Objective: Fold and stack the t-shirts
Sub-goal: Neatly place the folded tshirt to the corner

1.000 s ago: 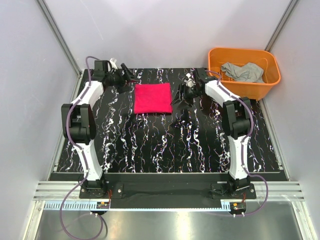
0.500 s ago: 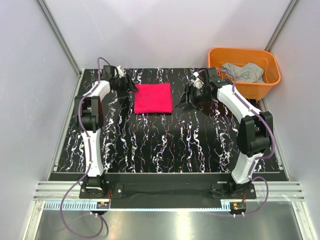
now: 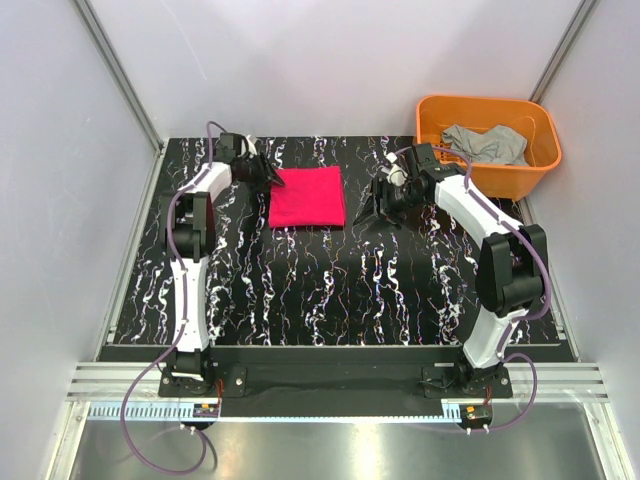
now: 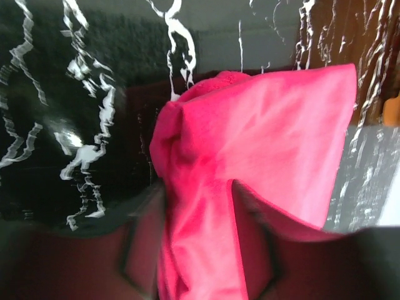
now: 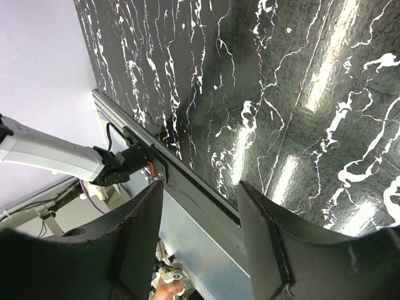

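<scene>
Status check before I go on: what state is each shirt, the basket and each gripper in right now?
magenta-red t-shirt: folded into a flat square on the table, far-left corner bunched between the fingers of the left gripper.
grey t-shirt: unfolded, crumpled inside the orange basket.
orange basket: upright, at the far right.
left gripper: astride that corner; grip unclear.
right gripper: open, empty, over bare table.

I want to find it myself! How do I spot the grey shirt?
Look at the black marbled table, then its far right corner, where an orange basket sits. The grey t-shirt lies crumpled inside it, unlike the magenta-red t-shirt folded flat on the table.
</scene>
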{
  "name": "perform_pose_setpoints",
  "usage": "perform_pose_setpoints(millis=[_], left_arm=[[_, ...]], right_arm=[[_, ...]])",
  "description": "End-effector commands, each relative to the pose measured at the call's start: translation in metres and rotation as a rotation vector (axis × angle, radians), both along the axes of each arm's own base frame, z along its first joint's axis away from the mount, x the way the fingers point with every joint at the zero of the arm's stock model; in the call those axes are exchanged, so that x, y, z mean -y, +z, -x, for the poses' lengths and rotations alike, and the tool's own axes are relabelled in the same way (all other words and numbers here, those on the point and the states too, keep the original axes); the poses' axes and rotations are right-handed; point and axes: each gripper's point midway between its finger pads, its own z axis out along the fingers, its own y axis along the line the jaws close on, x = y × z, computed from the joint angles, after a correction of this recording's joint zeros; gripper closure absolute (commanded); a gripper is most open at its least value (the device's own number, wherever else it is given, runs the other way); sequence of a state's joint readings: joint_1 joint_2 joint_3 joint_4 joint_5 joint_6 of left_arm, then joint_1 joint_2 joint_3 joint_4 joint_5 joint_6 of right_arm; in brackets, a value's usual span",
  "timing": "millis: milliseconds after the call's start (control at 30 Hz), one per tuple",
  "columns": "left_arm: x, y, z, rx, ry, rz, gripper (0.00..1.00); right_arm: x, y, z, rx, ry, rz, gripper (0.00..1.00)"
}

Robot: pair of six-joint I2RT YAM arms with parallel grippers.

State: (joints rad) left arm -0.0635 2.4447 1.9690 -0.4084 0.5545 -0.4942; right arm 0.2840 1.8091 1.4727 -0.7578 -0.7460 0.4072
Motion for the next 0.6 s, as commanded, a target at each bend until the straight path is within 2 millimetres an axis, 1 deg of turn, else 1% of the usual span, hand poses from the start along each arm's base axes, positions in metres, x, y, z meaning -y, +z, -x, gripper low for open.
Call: perform_pose_setpoints(millis=[0, 33, 67, 167, 200, 233, 300, 333, 367, 400, 433, 467, 533, 567], left_arm=[[0.000, -0.033, 0.016, -0.127, 0.034, 0.010, 0.59], [-0.002, -0.034, 0.016, -0.132, 0.044, 0.007, 0.62], [-0.005, -0.033, 0.015, -0.138, 0.057, 0.015, 0.70], [-0.011, -0.026, 0.011, -0.130, 0.070, 0.033, 0.82], [-0.014, -0.024, 0.010, -0.124, 0.075, 0.030, 0.93], [-0.017, -0.019, 0.008, -0.116, 0.082, 0.031, 0.98], [-0.031, -0.011, 0.004, -0.099, 0.107, 0.014, 1.00], [-0.036, -0.009, 0.009, -0.113, 0.101, -0.004, 1.00], [-0.039, 0.000, 0.005, -0.101, 0.098, -0.019, 1.00], [-0.057, 0.000, 0.005, -0.118, 0.128, -0.054, 1.00], [-0.065, -0.004, 0.018, -0.175, 0.122, -0.084, 1.00], [-0.078, -0.001, 0.021, -0.184, 0.145, -0.115, 1.00], [-0.095, -0.001, 0.035, -0.221, 0.167, -0.171, 1.00], [-0.111, -0.002, 0.043, -0.230, 0.191, -0.226, 1.00]], right_arm=[[0.003, 0.024, 0.005, 0.077, 0.024, -0.029, 0.42], [0.004, 0.022, 0.005, 0.074, 0.024, -0.029, 0.42], [0.004, 0.022, 0.006, 0.074, 0.025, -0.028, 0.42], [0.005, 0.020, 0.010, 0.072, 0.029, -0.024, 0.43], [0.005, 0.020, 0.011, 0.071, 0.030, -0.026, 0.43], [0.005, 0.017, 0.013, 0.061, 0.031, -0.027, 0.43], [0.005, 0.017, 0.015, 0.052, 0.033, -0.032, 0.43], [0.005, 0.016, 0.017, 0.043, 0.032, -0.034, 0.43], [0.005, 0.016, 0.018, 0.036, 0.027, -0.037, 0.43], [0.004, 0.018, 0.020, 0.029, 0.028, -0.045, 0.43], [0.004, 0.017, 0.022, 0.021, 0.028, -0.048, 0.44], [0.004, 0.018, 0.024, 0.014, 0.023, -0.052, 0.44], [0.005, 0.015, 0.028, -0.004, 0.020, -0.052, 0.44], [0.004, 0.015, 0.028, -0.006, 0.020, -0.053, 0.43]])
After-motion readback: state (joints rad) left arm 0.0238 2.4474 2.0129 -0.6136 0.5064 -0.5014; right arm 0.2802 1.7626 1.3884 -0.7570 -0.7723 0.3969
